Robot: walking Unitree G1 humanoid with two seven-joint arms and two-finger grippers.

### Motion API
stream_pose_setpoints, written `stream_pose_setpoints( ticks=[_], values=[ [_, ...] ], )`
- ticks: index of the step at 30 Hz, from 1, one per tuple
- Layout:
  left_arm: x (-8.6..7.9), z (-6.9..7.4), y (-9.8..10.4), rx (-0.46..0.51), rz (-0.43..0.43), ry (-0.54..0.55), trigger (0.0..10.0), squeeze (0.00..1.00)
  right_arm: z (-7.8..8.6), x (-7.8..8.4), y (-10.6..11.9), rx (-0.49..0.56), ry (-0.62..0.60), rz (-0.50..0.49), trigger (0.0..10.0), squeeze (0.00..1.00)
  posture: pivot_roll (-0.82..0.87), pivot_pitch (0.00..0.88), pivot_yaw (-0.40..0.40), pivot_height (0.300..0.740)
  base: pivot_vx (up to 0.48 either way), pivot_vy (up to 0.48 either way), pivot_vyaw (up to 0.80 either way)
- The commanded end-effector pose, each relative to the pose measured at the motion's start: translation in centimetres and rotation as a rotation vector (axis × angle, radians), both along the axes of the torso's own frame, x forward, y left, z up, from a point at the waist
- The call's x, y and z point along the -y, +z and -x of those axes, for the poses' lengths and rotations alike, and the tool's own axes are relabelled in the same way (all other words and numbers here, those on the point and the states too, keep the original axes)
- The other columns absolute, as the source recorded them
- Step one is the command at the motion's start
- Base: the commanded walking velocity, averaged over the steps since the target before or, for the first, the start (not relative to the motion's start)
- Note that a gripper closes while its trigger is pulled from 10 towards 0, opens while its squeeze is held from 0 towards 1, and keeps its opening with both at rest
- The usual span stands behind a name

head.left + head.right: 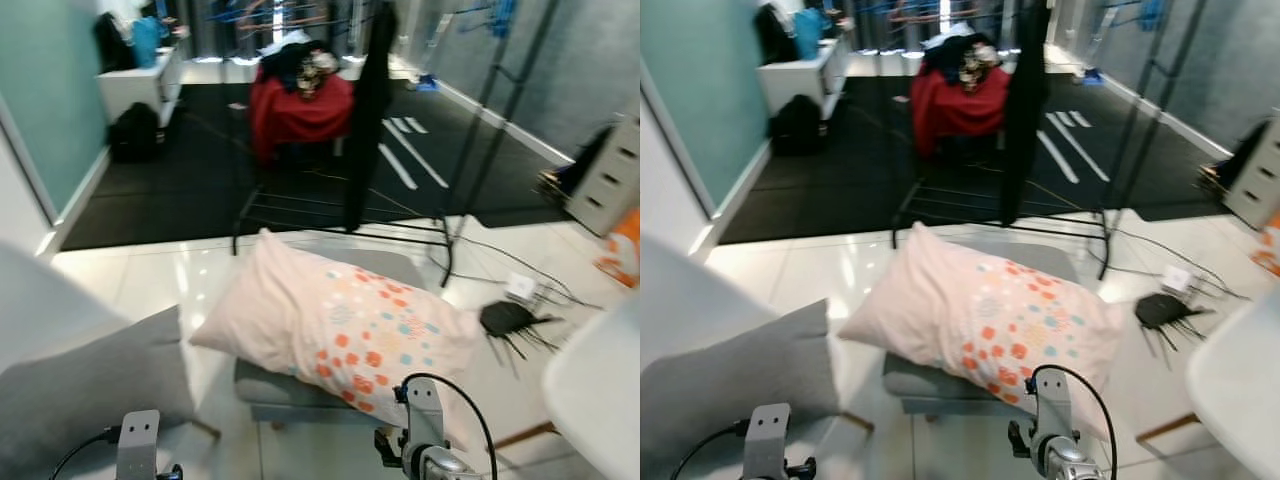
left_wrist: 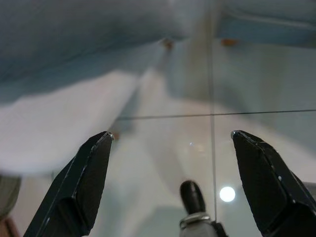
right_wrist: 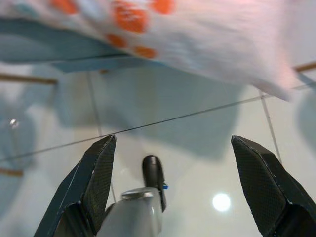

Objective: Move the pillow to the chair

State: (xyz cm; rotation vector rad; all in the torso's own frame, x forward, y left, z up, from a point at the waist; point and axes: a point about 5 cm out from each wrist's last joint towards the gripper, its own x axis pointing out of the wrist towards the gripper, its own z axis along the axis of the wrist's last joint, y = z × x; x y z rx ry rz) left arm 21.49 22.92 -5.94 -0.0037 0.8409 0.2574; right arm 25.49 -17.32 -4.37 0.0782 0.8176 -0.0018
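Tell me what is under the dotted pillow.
The pillow lies on a grey padded seat, overhanging its front and side edges. White tiled floor surrounds it. Most of the seat top is covered, so anything there is hidden.

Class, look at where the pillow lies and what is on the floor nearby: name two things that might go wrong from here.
1. The pillow overhangs the grey seat at both ends, so it might slide off.
2. A black cable bundle and white power strip lie on the tiles to the robot's right; walking there risks snagging them. Both the left gripper and right gripper hang open over the floor.
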Motion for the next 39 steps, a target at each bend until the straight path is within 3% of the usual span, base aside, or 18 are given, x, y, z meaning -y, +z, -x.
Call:
stream_pose_setpoints(
  ticks=[1,17,33,39],
  values=[
    [0.12,0.45,-0.30,-0.010,0.011,0.005,10.0,0.00,0.00,-0.02,0.01,0.009,-0.017,-0.006,10.0,0.00,-0.03,0.033,-0.024,0.740,0.000,0.000,-0.78],
    [-0.36,-0.23,0.27,0.036,0.054,0.016,10.0,0.00,-0.16,-0.04,0.15,0.028,-0.033,-0.014,10.0,0.00,-0.03,0.041,-0.027,0.740,0.000,0.000,-0.77],
    [-0.15,-0.39,0.30,0.040,0.073,0.023,10.0,0.00,-0.12,-0.01,0.15,0.038,-0.028,-0.013,10.0,0.00,-0.03,0.025,-0.025,0.740,0.000,-0.374,0.00],
    [-0.11,-0.39,0.29,0.042,0.079,0.033,10.0,0.00,-0.11,0.00,0.14,0.038,-0.028,-0.012,10.0,0.00,-0.03,0.025,-0.025,0.740,0.000,0.000,0.00]
  ],
)
